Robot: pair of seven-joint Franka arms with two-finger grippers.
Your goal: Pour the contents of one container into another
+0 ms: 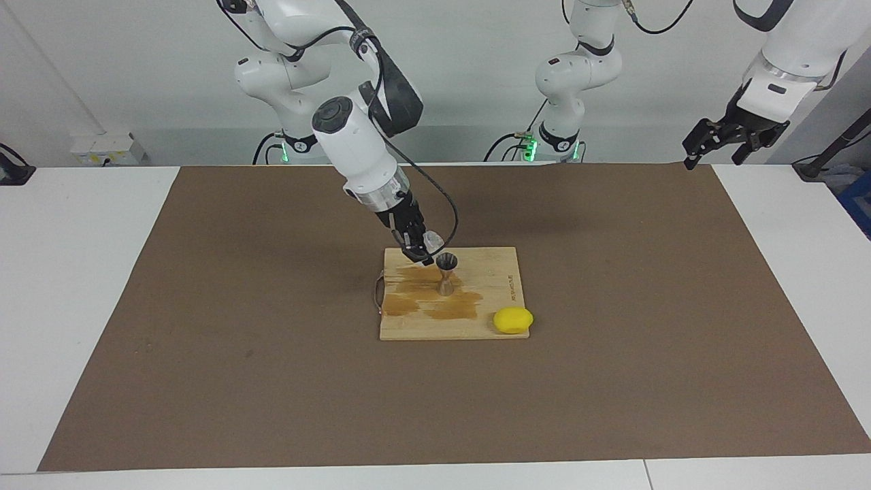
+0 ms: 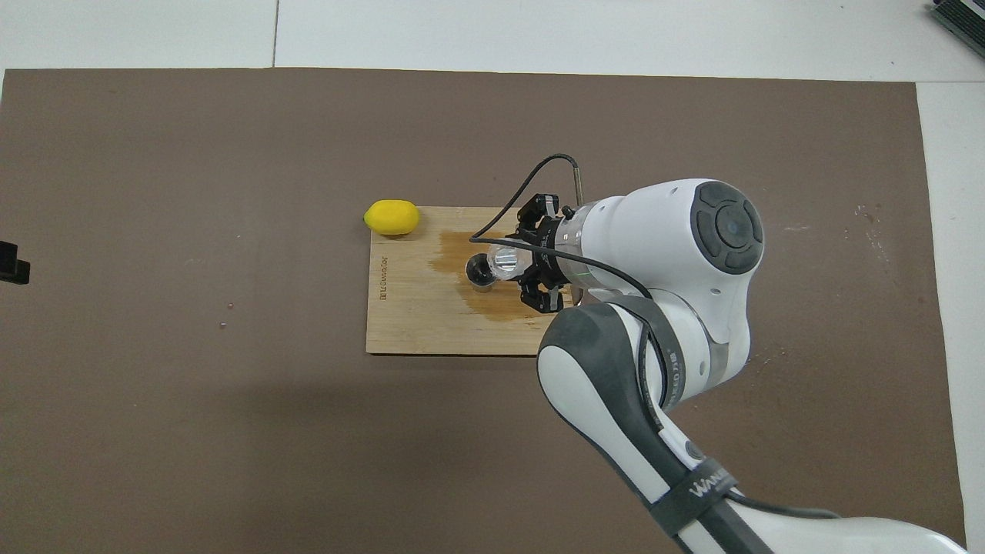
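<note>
Facing view: the right arm leans down from its base over the brown mat, its forearm slanting toward the wooden board (image 1: 452, 294). Its right hand (image 1: 423, 249) is closed on the small glass cup (image 1: 431, 241), held tipped over the rim of the silver jigger (image 1: 446, 272). The jigger stands upright on the board, on the part nearer the robots, with a dark wet stain spread around its foot. Whether the cup touches the jigger's rim is hard to tell from here; they appear just beside each other. A yellow lemon (image 1: 513, 320) rests at the board's corner farther from the robots, toward the left arm's end of the worktop. The left arm is moving, its left hand (image 1: 721, 141) raised over the mat's edge with fingers spread wide, holding nothing.

Overhead view: the right arm comes in from the bottom, bending sharply at its wrist so the right hand (image 2: 522, 264) points sideways across the board (image 2: 415, 323). The cup (image 2: 505, 261) lies nearly on its side, mouth toward the jigger (image 2: 480, 271) and overlapping its rim. The lemon (image 2: 392, 217) sits at the board's corner.
</note>
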